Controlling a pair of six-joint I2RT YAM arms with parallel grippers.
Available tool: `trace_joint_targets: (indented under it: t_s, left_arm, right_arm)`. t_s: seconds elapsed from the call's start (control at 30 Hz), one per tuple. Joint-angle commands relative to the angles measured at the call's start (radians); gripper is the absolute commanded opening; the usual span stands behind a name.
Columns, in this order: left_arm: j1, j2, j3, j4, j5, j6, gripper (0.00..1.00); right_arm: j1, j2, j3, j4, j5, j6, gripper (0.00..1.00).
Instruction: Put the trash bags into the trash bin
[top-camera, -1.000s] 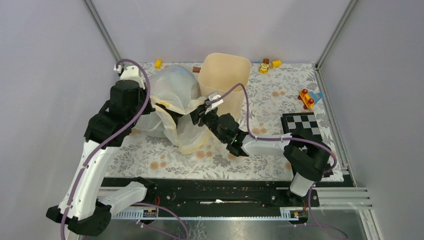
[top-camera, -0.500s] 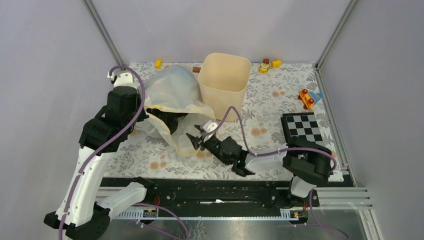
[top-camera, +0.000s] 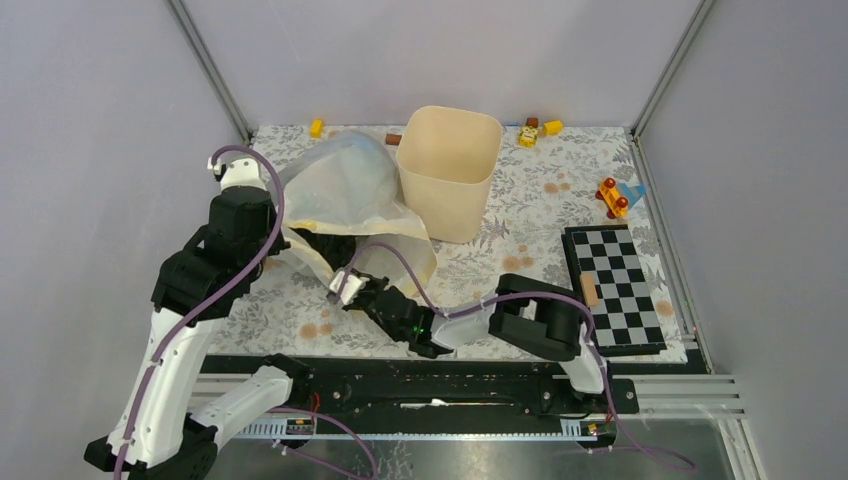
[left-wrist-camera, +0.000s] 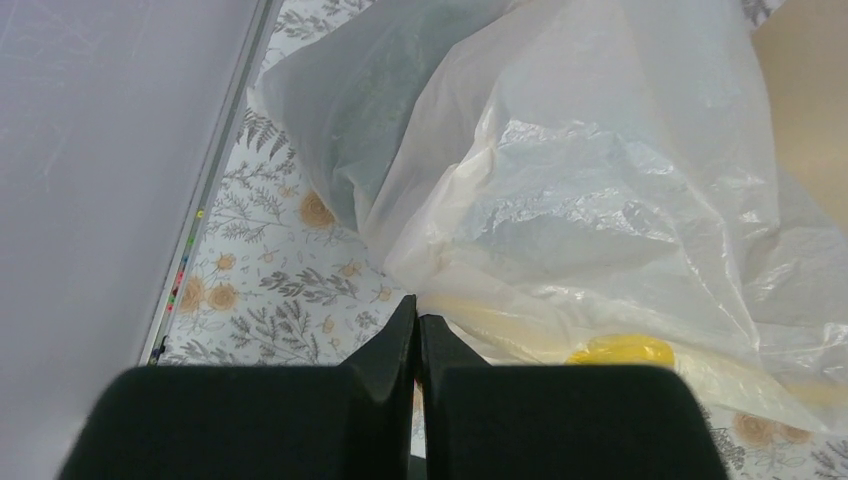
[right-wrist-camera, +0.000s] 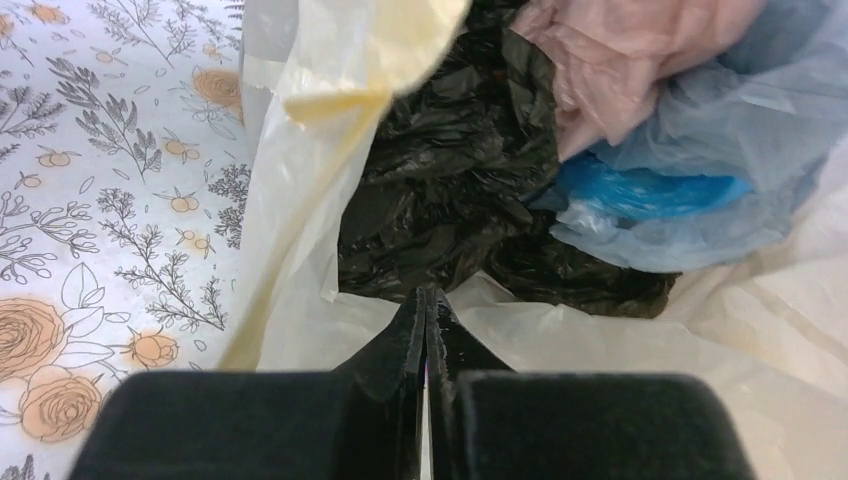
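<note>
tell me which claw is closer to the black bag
Right. The right claw is shut, tips at the edge of the black bag; the left claw is shut against the whitish bag, farther off.

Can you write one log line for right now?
left gripper: shut by whitish bag | right gripper: shut at black trash bag | black trash bag: inside whitish bag | trash bin: upright

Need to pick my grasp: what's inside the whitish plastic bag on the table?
Through its open mouth, the whitish bag shows a crumpled black trash bag, pink film and blue plastic. Whatever lies deeper is covered by these and the cloudy wall.
</note>
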Motion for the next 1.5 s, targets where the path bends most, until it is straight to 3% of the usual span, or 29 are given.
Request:
trace_joint_targets:
  t_s: [0.0,0.27,0.67,0.8,0.93,1.07,1.27,1.37,1.47]
  left_arm:
    - [0.004,-0.017,-0.023,-0.001,-0.044,0.006,0.01]
    - [0.004,-0.016,-0.032,0.0,-0.044,0.006,0.01]
    - [0.004,-0.016,-0.046,0.06,-0.021,0.012,0.0]
    - [0.004,-0.005,-0.04,0.117,0.004,0.015,0.01]
    - [0.004,0.022,-0.034,0.146,-0.023,0.027,0.01]
    - [0.004,0.026,-0.039,0.168,-0.037,0.031,0.01]
    - [0.004,0.025,-0.059,0.192,-0.076,0.038,0.01]
    - [0.005,0.026,-0.069,0.197,-0.101,0.042,0.01]
    - [0.004,0.021,-0.078,0.2,-0.13,0.045,0.01]
  right_arm:
    - [-0.014,0.059,0.118,-0.092,0.008,-0.012,0.0]
    - [-0.126,0.103,0.304,-0.321,-0.143,0.213,0.0]
    - [-0.252,0.131,0.516,-0.404,-0.284,0.387,0.25]
    - [-0.262,0.145,0.561,-0.367,-0.289,0.449,0.29]
    - [-0.27,0.152,0.597,-0.35,-0.297,0.499,0.46]
    - [-0.284,0.192,0.661,-0.374,-0.267,0.57,0.57]
    - [-0.295,0.26,0.757,-0.385,-0.158,0.601,0.52]
    - [-0.295,0.266,0.78,-0.413,-0.105,0.595,0.65]
    - [-0.295,0.233,0.729,-0.436,-0.157,0.593,0.72]
